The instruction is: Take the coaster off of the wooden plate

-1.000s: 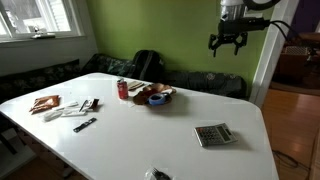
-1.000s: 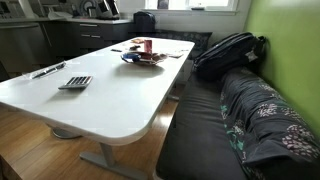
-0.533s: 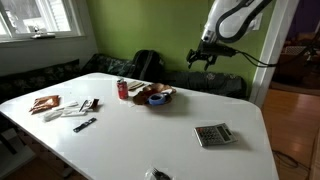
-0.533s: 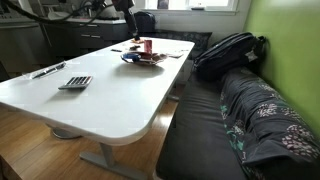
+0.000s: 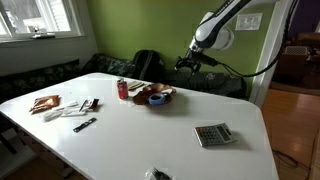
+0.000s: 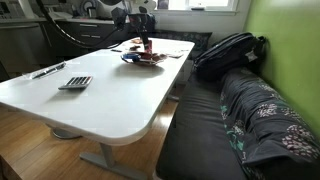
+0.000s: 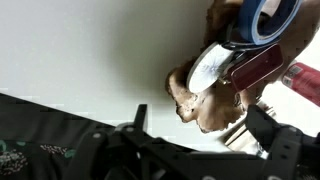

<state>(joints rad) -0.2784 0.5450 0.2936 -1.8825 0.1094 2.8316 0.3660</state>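
The wooden plate (image 5: 156, 98) sits near the table's far edge and also shows in an exterior view (image 6: 140, 59). In the wrist view the plate (image 7: 205, 105) is dark brown, and the pale coaster (image 7: 207, 68) lies tilted on it beside a blue tape roll (image 7: 266, 18) and a dark red object (image 7: 250, 66). My gripper (image 5: 190, 62) hangs open and empty above and behind the plate. Its two fingers (image 7: 200, 135) spread wide at the bottom of the wrist view, apart from the plate.
A red can (image 5: 123, 89) stands next to the plate. A grey calculator-like slab (image 5: 212, 134) lies nearer the front. Pens and packets (image 5: 70, 108) lie at one end of the white table (image 5: 150, 140). A bench with a black backpack (image 6: 228, 50) runs along the green wall.
My arm has come down from high near the wall and moved toward the plate. The gripper stays open. Nothing on the table has moved.
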